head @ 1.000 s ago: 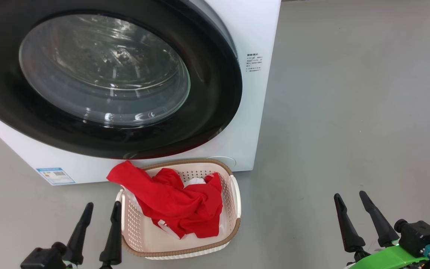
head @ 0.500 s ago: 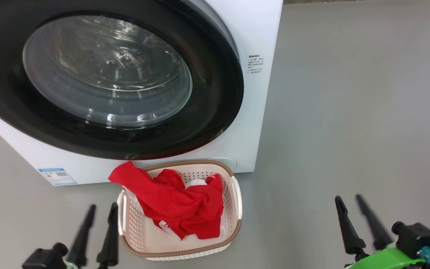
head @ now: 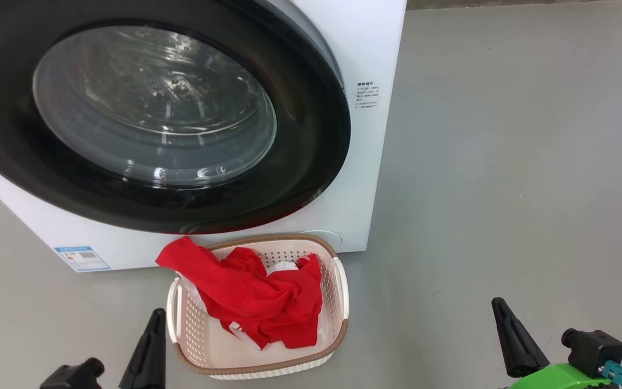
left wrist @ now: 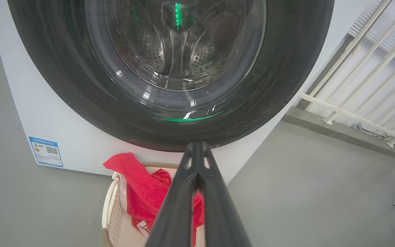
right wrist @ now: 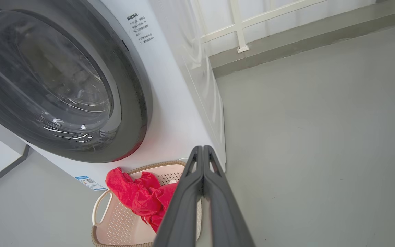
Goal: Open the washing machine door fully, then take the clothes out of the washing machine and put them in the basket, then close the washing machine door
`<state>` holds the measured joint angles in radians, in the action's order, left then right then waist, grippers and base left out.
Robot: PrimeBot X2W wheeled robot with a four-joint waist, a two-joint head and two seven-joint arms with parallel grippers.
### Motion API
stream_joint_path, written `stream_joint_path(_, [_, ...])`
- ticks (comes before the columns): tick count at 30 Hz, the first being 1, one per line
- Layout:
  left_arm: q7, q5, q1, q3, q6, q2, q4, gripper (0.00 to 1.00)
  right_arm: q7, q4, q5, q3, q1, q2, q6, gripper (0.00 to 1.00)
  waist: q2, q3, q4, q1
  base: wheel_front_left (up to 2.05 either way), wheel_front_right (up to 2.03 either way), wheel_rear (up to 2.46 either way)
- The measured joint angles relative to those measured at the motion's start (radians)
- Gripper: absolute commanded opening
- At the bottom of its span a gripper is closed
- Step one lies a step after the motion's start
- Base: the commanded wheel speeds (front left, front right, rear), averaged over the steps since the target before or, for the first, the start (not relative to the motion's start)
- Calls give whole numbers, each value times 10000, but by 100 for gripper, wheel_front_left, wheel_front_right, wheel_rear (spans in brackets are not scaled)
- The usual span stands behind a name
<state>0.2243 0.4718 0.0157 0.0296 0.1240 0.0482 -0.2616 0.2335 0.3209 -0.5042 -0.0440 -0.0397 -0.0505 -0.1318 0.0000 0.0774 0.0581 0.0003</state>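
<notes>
Clothes [head: 257, 302]: soft, light, floppy, heaped in basket [head: 340, 302] on floor below washing machine door [head: 311, 162], which looks closed. Likely best hold: a raised fold. Left claw [head: 156, 317] and right claw [head: 501, 306] both pressed together, empty.

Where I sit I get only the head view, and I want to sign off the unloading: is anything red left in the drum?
Observer: Through the door glass the left wrist view shows a bare perforated steel drum, no cloth that I can see.
Operator: Grippers holding anything?
Observer: The left gripper is shut in its wrist view, fingers pressed together, nothing between them.
Operator: And the right?
Observer: The right gripper is likewise shut on nothing in its own view.
</notes>
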Motion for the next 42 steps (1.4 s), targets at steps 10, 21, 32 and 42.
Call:
stream_joint_path(10, [-247,1018,2,-29,0,2,-6,0,-249,-8,-934,46,7,-8,0,0,0,-47,-50,-1,0,0,0])
stream_joint_path(21, [-550,2082,12,-88,0,6,-8,0,-543,-48,-1979,247,17,-17,0,0,0,-119,-106,-1,0,0,0])
stream_joint_path(32, [-842,3164,23,-180,0,6,-10,0,-851,-104,-3104,330,39,-25,0,0,0,-190,-160,-2,0,0,0])
stream_joint_path(42, [-1099,4157,36,-255,0,8,-12,0,-1118,-150,-3962,408,167,-29,0,0,0,-256,-209,-2,0,0,0])
